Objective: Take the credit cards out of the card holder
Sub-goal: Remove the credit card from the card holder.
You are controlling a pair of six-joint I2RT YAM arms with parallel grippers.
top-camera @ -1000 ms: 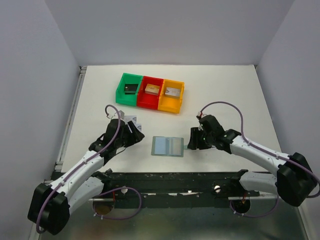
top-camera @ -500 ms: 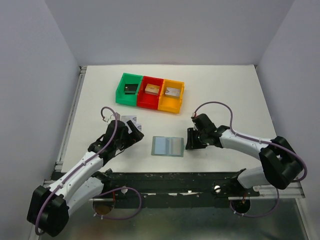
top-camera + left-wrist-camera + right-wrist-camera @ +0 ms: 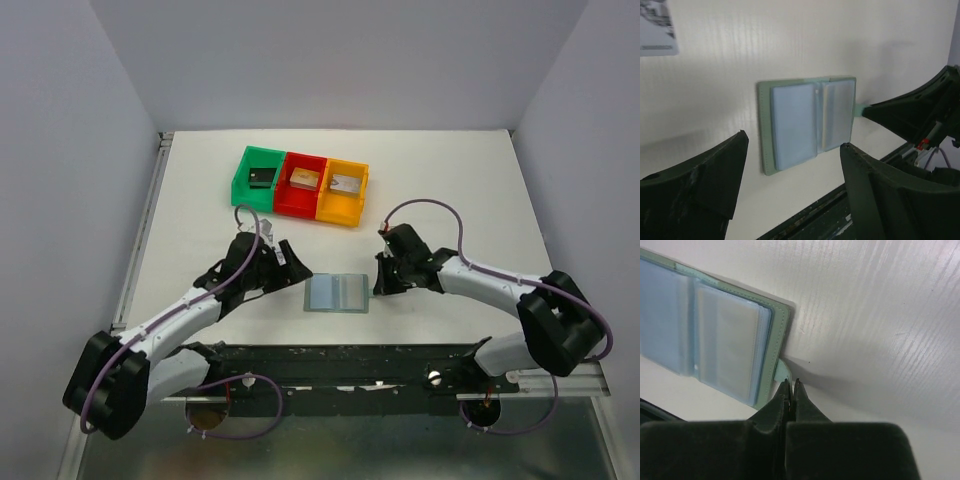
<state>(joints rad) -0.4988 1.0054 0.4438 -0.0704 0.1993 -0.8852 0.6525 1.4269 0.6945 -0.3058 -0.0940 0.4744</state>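
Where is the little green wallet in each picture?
Top view: card holder lies a bit below the middle.
Left wrist: card holder in the centre, lying open.
Right wrist: card holder at upper left.
Shared landmark: the right hand shut on its side tab.

card holder [image 3: 337,293]: 1 | bins [image 3: 240,186]: 3 | blocks [image 3: 305,178]: 3 | arms [image 3: 188,312]: 2

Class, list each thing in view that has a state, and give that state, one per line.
card holder: open, flat on the table, pockets up.
right gripper: shut on the holder's side tab.
left gripper: open, beside the holder, holding nothing.
green bin, red bin, orange bin: one small block each.
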